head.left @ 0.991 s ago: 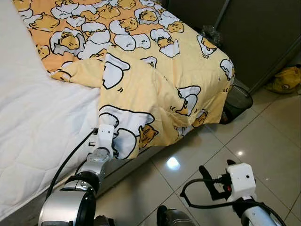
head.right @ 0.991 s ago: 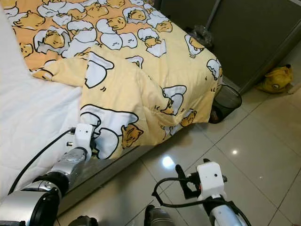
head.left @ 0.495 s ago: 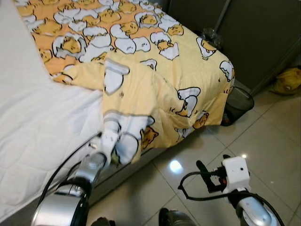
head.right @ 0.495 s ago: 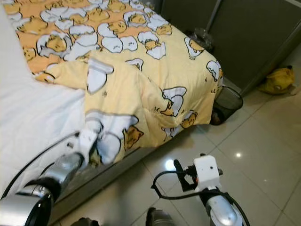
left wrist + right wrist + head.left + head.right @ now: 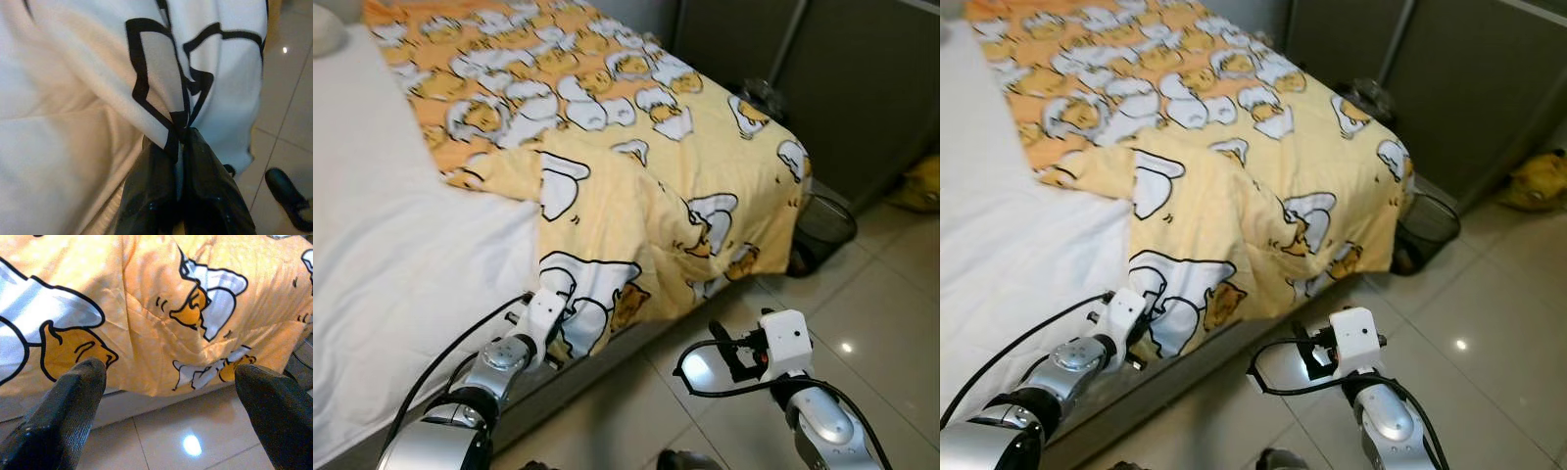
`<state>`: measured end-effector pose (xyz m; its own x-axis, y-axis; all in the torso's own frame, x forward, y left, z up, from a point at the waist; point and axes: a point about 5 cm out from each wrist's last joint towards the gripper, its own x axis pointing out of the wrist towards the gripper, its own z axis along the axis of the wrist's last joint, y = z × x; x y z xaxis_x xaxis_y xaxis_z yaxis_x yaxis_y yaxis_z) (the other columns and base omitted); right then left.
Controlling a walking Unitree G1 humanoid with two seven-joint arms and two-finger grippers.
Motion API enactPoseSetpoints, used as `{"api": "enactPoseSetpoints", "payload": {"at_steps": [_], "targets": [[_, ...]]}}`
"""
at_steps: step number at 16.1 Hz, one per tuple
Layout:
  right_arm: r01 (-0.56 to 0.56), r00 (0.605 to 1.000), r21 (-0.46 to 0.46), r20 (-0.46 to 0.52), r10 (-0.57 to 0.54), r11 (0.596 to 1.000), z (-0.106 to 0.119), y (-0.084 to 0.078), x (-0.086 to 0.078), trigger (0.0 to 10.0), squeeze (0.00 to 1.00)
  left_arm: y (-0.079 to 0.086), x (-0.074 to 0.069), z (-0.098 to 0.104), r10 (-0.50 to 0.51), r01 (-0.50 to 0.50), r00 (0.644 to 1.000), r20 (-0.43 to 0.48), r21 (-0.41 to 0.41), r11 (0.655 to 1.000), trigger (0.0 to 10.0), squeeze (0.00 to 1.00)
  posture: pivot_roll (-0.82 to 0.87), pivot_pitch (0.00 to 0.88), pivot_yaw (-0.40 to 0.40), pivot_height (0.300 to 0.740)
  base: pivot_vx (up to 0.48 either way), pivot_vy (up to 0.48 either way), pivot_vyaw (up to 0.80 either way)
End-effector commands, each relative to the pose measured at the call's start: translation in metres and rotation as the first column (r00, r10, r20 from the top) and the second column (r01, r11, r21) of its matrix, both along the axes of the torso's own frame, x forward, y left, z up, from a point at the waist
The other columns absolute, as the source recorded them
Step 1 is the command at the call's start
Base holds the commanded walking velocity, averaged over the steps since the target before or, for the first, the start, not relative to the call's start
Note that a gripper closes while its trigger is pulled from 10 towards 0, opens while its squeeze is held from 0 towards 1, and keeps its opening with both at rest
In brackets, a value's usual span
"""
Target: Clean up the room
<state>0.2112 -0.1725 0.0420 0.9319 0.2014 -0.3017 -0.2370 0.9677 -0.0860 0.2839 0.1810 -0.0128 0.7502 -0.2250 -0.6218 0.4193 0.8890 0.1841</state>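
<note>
— Across the bed (image 5: 382,225) lies the yellow quilt (image 5: 636,186), one corner overhanging; could it slip?

— Probably: the left gripper (image 5: 180,147) pinches only its thin hem, while the right gripper (image 5: 168,382) hangs wide apart.

no readable text, labels, brands, numbers or signs anywhere, blanket (image 5: 636,147) over the bed's foot corner printed with cartoon egg figures, no lettering, wardrobe doors (image 5: 862,69) plain and unmarked
</note>
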Motion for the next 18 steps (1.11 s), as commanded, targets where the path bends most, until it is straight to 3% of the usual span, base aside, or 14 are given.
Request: {"api": "enactPoseSetpoints", "payload": {"at_steps": [1,4,8,10,12,13,17,18], "targets": [[-0.003,1.000,-0.013,0.007,0.003,1.000,-0.001,0.000,0.002,10.0,0.00,-0.001,0.000,0.000,-0.007,0.007,1.000,0.013,-0.010,1.000,10.0,0.00,-0.10,0.000,-0.029,0.740,0.000,0.000,0.00],[-0.003,1.000,-0.017,0.011,0.003,1.000,-0.003,-0.001,0.002,10.0,0.00,-0.003,-0.004,-0.004,-0.010,0.010,1.000,0.015,0.025,1.000,10.0,0.00,-0.10,0.000,-0.021,0.740,-0.295,0.000,0.00],[-0.003,1.000,-0.030,0.005,0.003,1.000,-0.006,-0.006,0.000,10.0,0.00,-0.016,-0.010,-0.010,-0.044,0.044,0.999,-0.002,0.002,0.999,10.0,0.00,-0.10,0.000,-0.024,0.740,-0.442,0.000,0.00],[-0.012,1.000,-0.033,-0.001,0.012,0.999,-0.007,-0.006,0.001,10.0,0.00,-0.044,-0.019,-0.016,-0.157,0.156,0.987,-0.027,-0.046,0.987,10.0,0.00,-0.10,0.000,-0.032,0.740,0.000,0.000,0.00],[-0.041,0.999,-0.036,-0.010,0.041,0.998,-0.009,-0.003,0.002,10.0,0.00,-0.102,-0.039,-0.023,-0.415,0.400,0.907,-0.066,-0.165,0.901,10.0,0.00,-0.10,0.000,-0.045,0.740,0.000,0.000,0.00],[-0.048,0.999,-0.039,-0.009,0.047,0.998,-0.008,-0.003,0.003,10.0,0.00,-0.117,-0.043,-0.022,-0.461,0.438,0.884,-0.079,-0.207,0.875,10.0,0.00,-0.10,0.000,-0.046,0.740,0.000,0.000,0.00],[-0.057,0.998,-0.049,-0.012,0.057,0.997,-0.009,-0.004,0.004,10.0,0.00,-0.141,-0.056,-0.025,-0.528,0.482,0.841,-0.114,-0.283,0.829,10.0,0.00,-0.11,0.000,-0.046,0.740,0.000,0.000,0.00],[-0.059,0.998,-0.053,-0.014,0.058,0.997,-0.009,-0.005,0.004,10.0,0.00,-0.149,-0.064,-0.027,-0.547,0.481,0.827,-0.133,-0.337,0.809,10.0,0.00,-0.12,0.000,-0.043,0.740,0.000,0.000,0.00]]}}
